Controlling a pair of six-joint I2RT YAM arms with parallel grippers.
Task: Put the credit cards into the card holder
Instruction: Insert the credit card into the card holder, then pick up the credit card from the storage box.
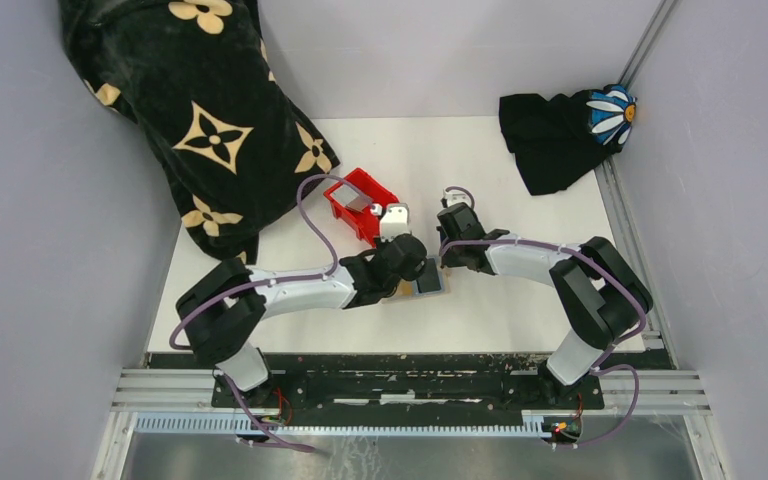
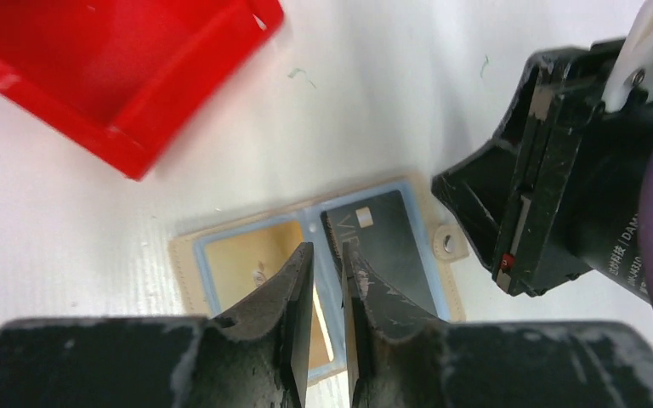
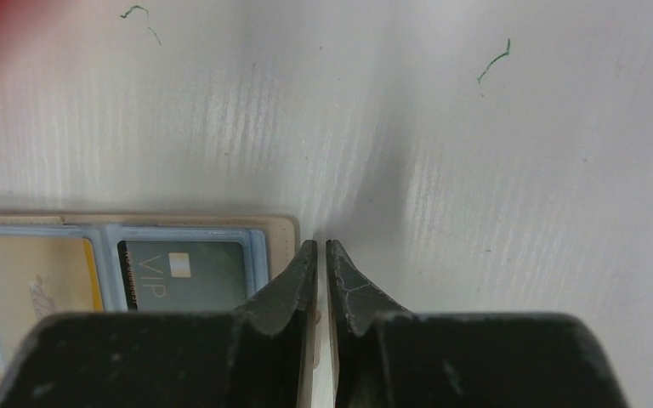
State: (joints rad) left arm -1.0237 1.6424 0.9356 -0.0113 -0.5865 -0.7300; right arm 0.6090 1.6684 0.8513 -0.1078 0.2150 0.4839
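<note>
The tan card holder (image 2: 189, 272) lies open on the white table, with clear blue-edged slots. A dark grey VIP credit card (image 2: 387, 246) sits in its right slot and a gold card (image 2: 247, 255) in its left slot. My left gripper (image 2: 327, 248) hangs just over the middle divider, jaws a narrow slit apart with nothing between them. My right gripper (image 3: 319, 245) is at the holder's (image 3: 282, 231) right edge, shut, with the tan snap tab (image 2: 448, 244) showing in the slit between its jaws. From above, the grippers (image 1: 418, 270) (image 1: 447, 262) are apart, the left over the holder (image 1: 405, 291) and the right at its right edge.
A red plastic bin (image 1: 360, 205) stands just behind the left gripper. A black cloth with tan flowers (image 1: 200, 110) drapes the back left, and a black cloth with a daisy (image 1: 560, 135) lies at the back right. Grey walls enclose the table.
</note>
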